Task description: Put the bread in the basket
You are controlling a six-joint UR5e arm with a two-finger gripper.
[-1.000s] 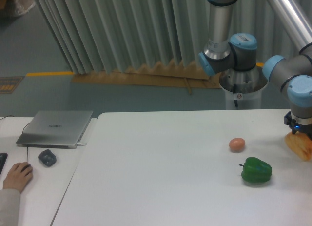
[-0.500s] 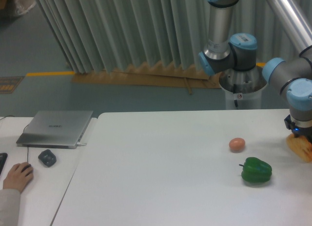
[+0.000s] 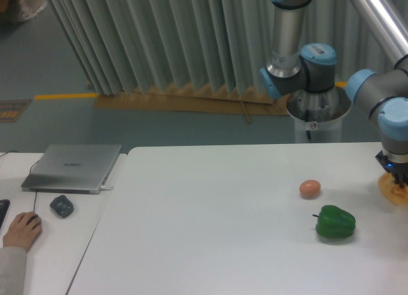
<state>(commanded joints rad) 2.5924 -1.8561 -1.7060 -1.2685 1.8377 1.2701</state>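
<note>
The bread (image 3: 393,194), a golden-orange lump, is at the far right edge of the white table (image 3: 210,237), partly cut off by the frame. My gripper (image 3: 398,179) comes down onto its top and looks shut on it; the fingertips are mostly hidden. No basket is in view.
A pinkish-brown egg (image 3: 310,188) and a green pepper (image 3: 335,222) lie on the table left of the bread. On a second table at the left are a closed laptop (image 3: 73,167), a dark mouse (image 3: 62,206) and a person's hand (image 3: 21,229).
My gripper and the bread have shifted together a little to the right, toward the frame edge. The egg and the pepper have not moved.
</note>
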